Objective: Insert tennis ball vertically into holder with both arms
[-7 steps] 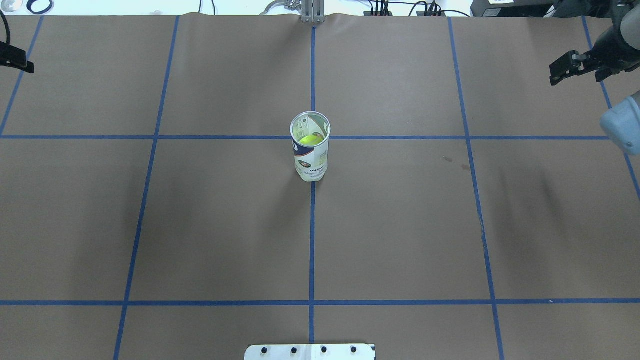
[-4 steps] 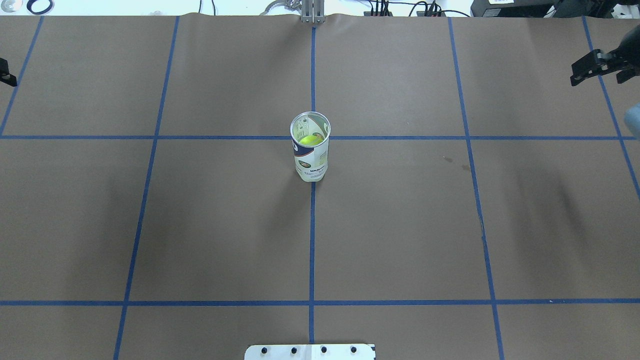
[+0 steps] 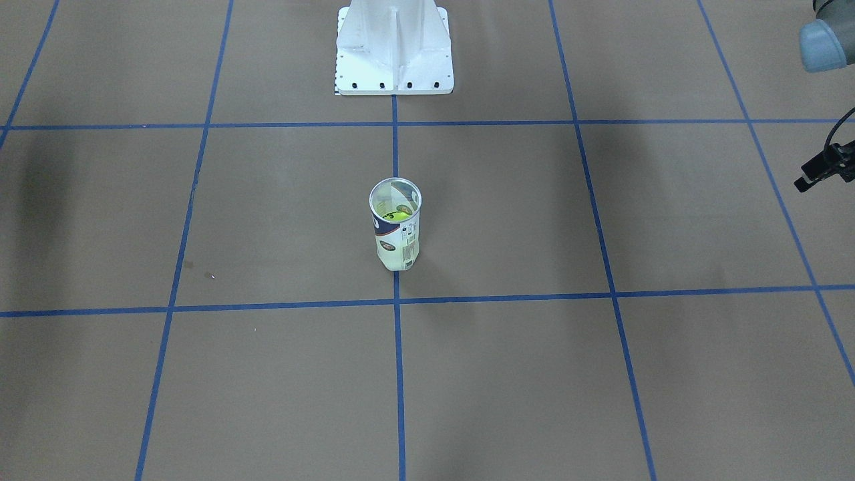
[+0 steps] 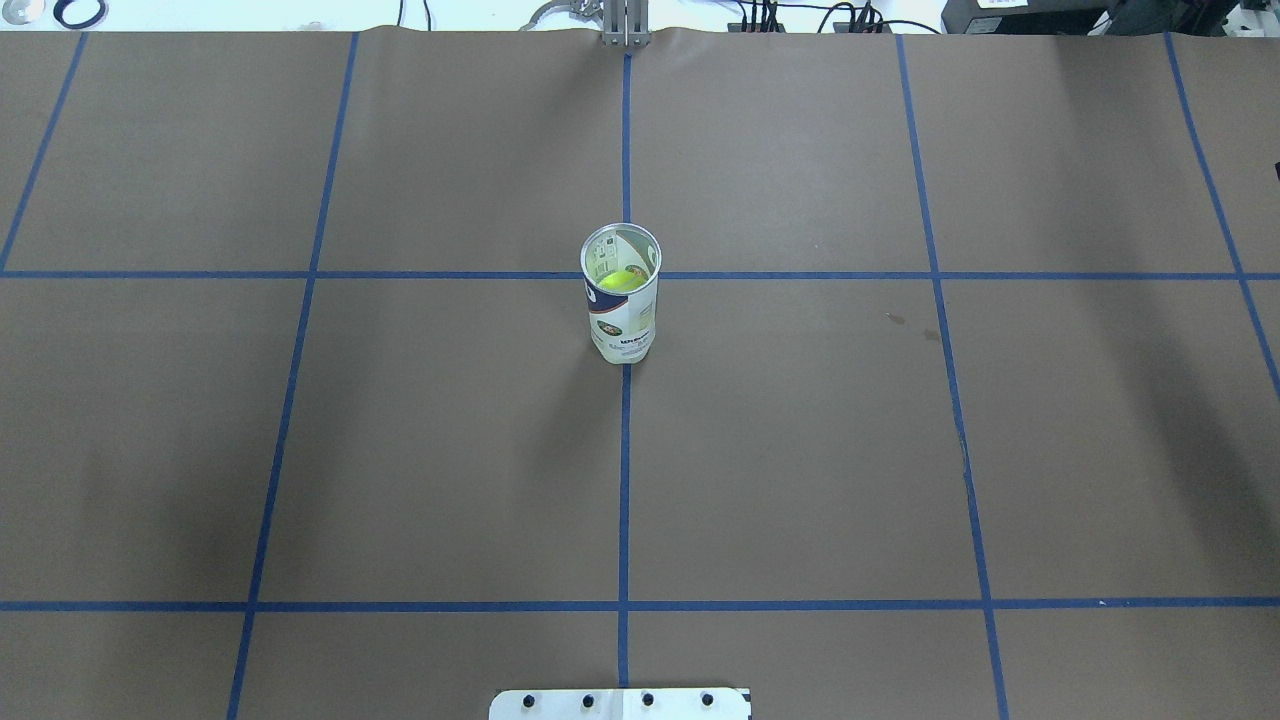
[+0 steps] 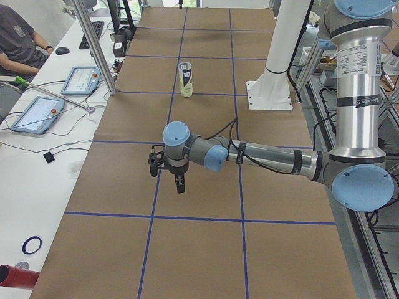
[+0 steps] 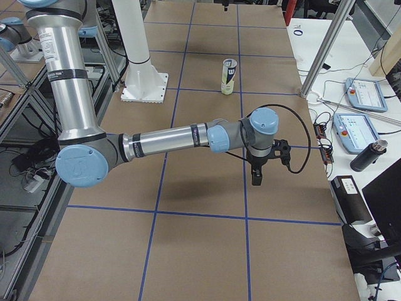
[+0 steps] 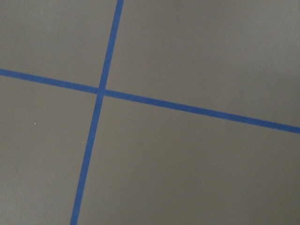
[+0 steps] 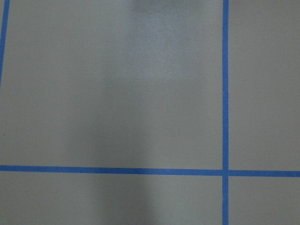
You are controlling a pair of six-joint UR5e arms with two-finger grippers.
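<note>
The holder point(image 4: 622, 318), a clear can with a white and navy label and a silver rim, stands upright at the table's middle. It also shows in the front view point(image 3: 396, 239). A yellow-green tennis ball point(image 4: 619, 280) sits inside it, seen through the open top point(image 3: 399, 215). My left gripper point(image 5: 179, 185) points down over bare table, far from the can; only a black part of it point(image 3: 823, 168) shows in the front view. My right gripper point(image 6: 255, 179) hangs over the table's other end. I cannot tell whether either is open or shut. Both wrist views show only brown paper and blue tape.
The white metal base point(image 3: 394, 60) stands behind the can on the robot's side. Blue tape lines point(image 4: 624, 480) grid the brown table cover. A frame post point(image 5: 95, 47), tablets point(image 5: 36, 115) and a seated person point(image 5: 19, 37) are beside the table.
Both grippers have drawn outward from the overhead view's left and right edges and are now out of it. The can and ball have not moved.
</note>
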